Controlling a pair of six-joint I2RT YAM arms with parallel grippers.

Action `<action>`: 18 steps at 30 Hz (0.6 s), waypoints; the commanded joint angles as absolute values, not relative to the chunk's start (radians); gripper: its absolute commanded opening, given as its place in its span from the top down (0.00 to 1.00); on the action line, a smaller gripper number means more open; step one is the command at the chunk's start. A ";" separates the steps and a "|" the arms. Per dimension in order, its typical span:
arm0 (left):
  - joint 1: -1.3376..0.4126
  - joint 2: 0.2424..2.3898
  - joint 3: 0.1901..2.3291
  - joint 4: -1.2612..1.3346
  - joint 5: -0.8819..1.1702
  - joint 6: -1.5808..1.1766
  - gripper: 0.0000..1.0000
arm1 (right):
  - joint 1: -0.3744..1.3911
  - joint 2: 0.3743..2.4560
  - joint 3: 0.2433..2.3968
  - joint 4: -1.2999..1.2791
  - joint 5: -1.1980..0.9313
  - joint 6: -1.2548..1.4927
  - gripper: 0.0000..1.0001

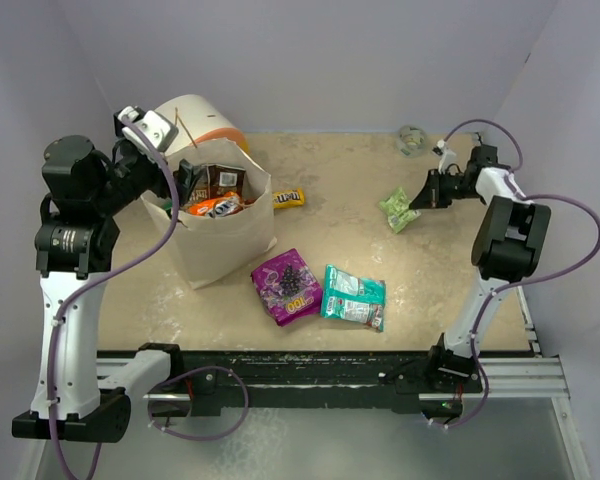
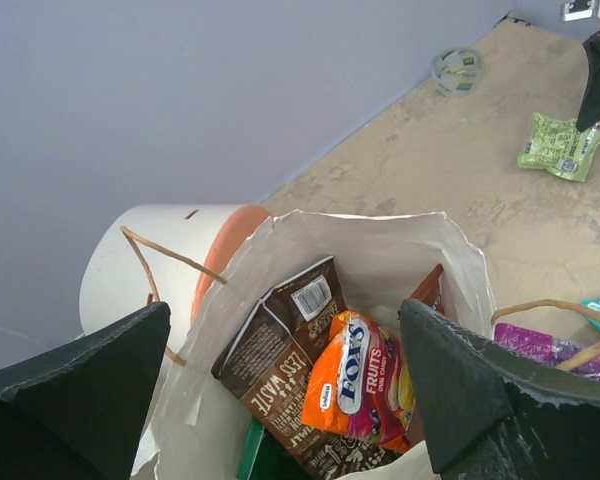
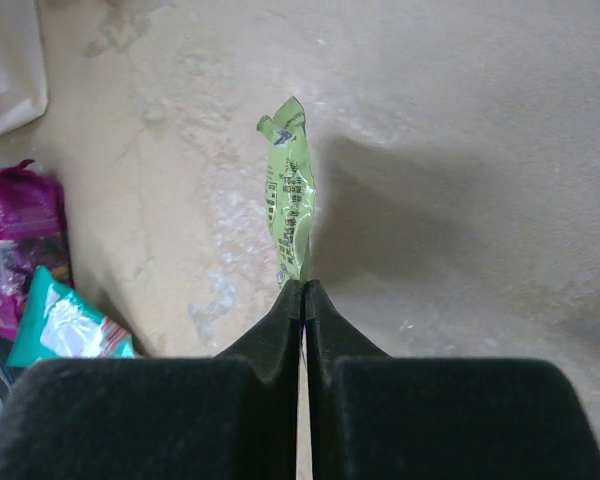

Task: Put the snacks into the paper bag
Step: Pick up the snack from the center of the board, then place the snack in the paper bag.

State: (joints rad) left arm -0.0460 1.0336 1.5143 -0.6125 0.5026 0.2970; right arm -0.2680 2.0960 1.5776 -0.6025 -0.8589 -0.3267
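The tan paper bag (image 1: 225, 235) stands at the left with a dark brown packet (image 2: 280, 350) and an orange-red candy packet (image 2: 365, 375) inside. My left gripper (image 2: 280, 400) is open and empty just above the bag's mouth. My right gripper (image 3: 305, 285) is shut on the edge of a small green packet (image 3: 288, 200), held above the table at the right (image 1: 400, 208). A purple packet (image 1: 287, 285) and a teal packet (image 1: 354, 296) lie on the table in front of the bag. A yellow candy bag (image 1: 288, 198) lies beside the bag.
A white-and-orange cylinder (image 1: 195, 120) lies behind the bag. A clear roll of tape (image 1: 412, 139) sits at the back right near the wall. Walls close in at the back and both sides.
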 commanded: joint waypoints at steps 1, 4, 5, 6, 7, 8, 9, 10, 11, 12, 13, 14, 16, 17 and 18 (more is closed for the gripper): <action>-0.040 1.029 1.577 -0.602 0.552 0.255 0.01 | -0.271 1.953 1.556 -0.674 -0.958 -0.416 1.00; -0.040 1.036 1.595 -0.622 0.603 0.249 0.00 | -0.270 1.887 1.544 -0.699 -1.014 -0.439 1.00; -0.041 1.038 1.602 -0.629 0.620 0.247 0.00 | -0.269 1.867 1.543 -0.711 -1.034 -0.445 1.00; -0.041 1.040 1.608 -0.635 0.637 0.245 0.01 | -0.268 1.843 1.542 -0.721 -1.054 -0.451 1.00; -0.041 1.043 1.613 -0.639 0.653 0.243 0.01 | -0.267 1.817 1.542 -0.731 -1.075 -0.458 1.00; -0.041 1.046 1.616 -0.641 0.675 0.240 0.02 | -0.266 1.791 1.540 -0.738 -1.097 -0.464 1.00; -0.041 1.049 1.619 -0.640 0.694 0.235 0.02 | -0.264 1.763 1.540 -0.742 -1.118 -0.467 1.00; -0.041 1.054 1.623 -0.642 0.714 0.232 0.03 | -0.262 1.734 1.540 -0.742 -1.140 -0.468 1.00; -0.041 1.060 1.628 -0.643 0.736 0.227 0.03 | -0.258 1.703 1.540 -0.740 -1.164 -0.468 1.00; -0.041 1.066 1.632 -0.645 0.760 0.219 0.03 | -0.252 1.672 1.541 -0.733 -1.183 -0.462 1.00; -0.041 1.072 1.636 -0.644 0.785 0.213 0.04 | -0.246 1.642 1.543 -0.722 -1.211 -0.452 1.00; -0.041 1.080 1.643 -0.641 0.811 0.205 0.04 | -0.239 1.610 1.543 -0.707 -1.230 -0.437 1.00; -0.043 1.101 1.654 -0.632 0.854 0.192 0.05 | -0.221 1.547 1.535 -0.628 -1.253 -0.365 1.00; -0.043 1.112 1.664 -0.629 0.872 0.185 0.05 | -0.208 1.516 1.527 -0.576 -1.257 -0.315 1.00; -0.044 1.123 1.677 -0.630 0.887 0.181 0.06 | -0.191 1.481 1.516 -0.511 -1.256 -0.261 1.00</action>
State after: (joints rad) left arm -0.0460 1.0912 1.6150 -0.6559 0.7628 0.2249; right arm -0.2379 1.6096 1.5318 -0.6727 -1.1477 -0.4026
